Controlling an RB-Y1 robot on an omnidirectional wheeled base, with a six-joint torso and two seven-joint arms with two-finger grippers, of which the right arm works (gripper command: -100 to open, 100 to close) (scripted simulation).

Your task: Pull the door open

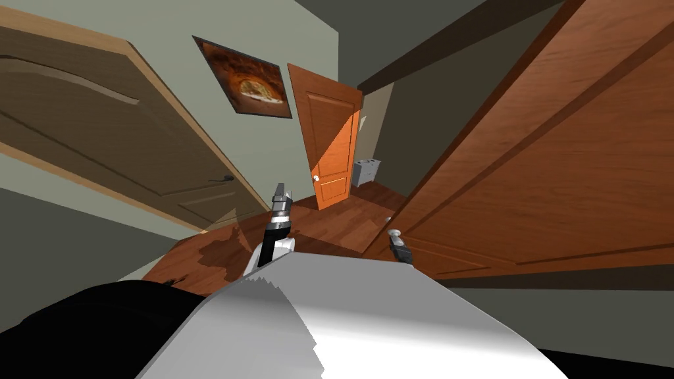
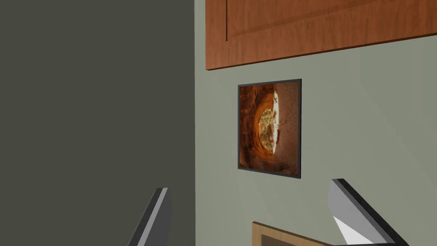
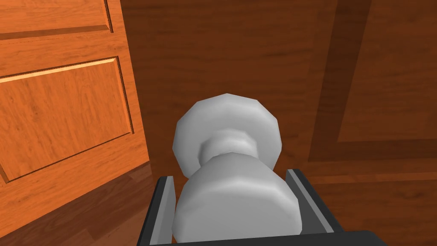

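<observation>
A large reddish-brown panelled door [image 1: 559, 164] stands close on my right, seen up close in the right wrist view [image 3: 256, 51]. Its light grey round knob [image 1: 393, 232] sits near the door's edge. My right gripper [image 1: 397, 241] is at that knob. Seen from the wrist, the right gripper [image 3: 232, 177] is shut on the knob [image 3: 232, 205], one finger pressed to each side. My left gripper [image 1: 280, 191] is raised in front of me, away from the door. It is open [image 2: 250, 185] with nothing between its fingers.
A second orange door [image 1: 332, 145] stands ajar at the far end of the wooden floor [image 1: 316, 224], with a small grey cabinet [image 1: 365, 171] beside it. A brown door [image 1: 118, 145] is on my left, and a framed picture [image 1: 247, 79] hangs on the wall.
</observation>
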